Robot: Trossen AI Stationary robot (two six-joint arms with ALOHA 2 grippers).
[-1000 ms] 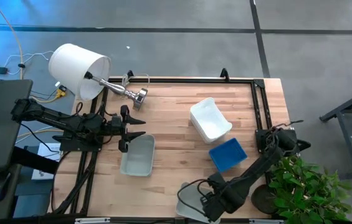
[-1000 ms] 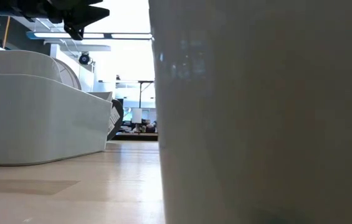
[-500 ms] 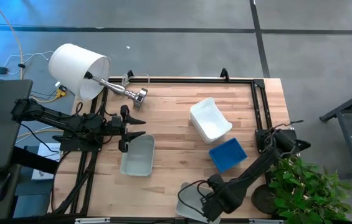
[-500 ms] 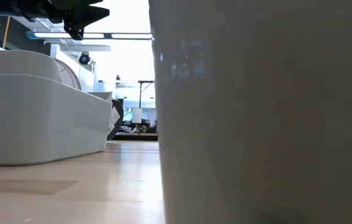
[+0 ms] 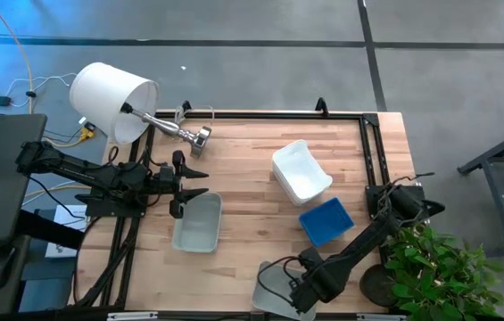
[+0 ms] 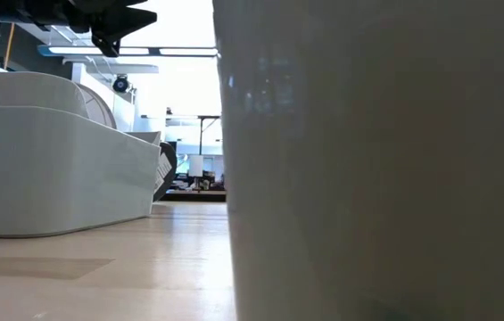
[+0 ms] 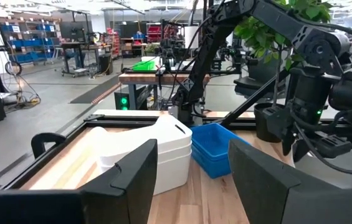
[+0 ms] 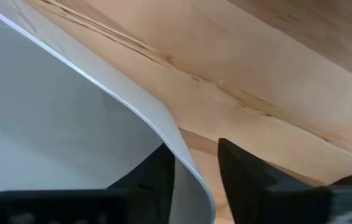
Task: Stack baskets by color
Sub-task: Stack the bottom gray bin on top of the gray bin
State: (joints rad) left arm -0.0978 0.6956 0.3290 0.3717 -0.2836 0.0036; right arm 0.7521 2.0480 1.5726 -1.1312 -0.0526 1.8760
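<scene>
I see the grey basket [image 5: 274, 290], nearest the blue basket [image 5: 326, 220], its long axis unclear; my right gripper [image 8: 194, 171] straddles its rim, fingers narrowed, almost pinching it.

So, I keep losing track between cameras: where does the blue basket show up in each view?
High view: the blue basket sits right of centre on the table, just below the white basket.
Low view: not in it.
Left wrist view: mid-picture, right beside the white basket.
Right wrist view: not in it.
Shared landmark: the white basket next to it.
</scene>
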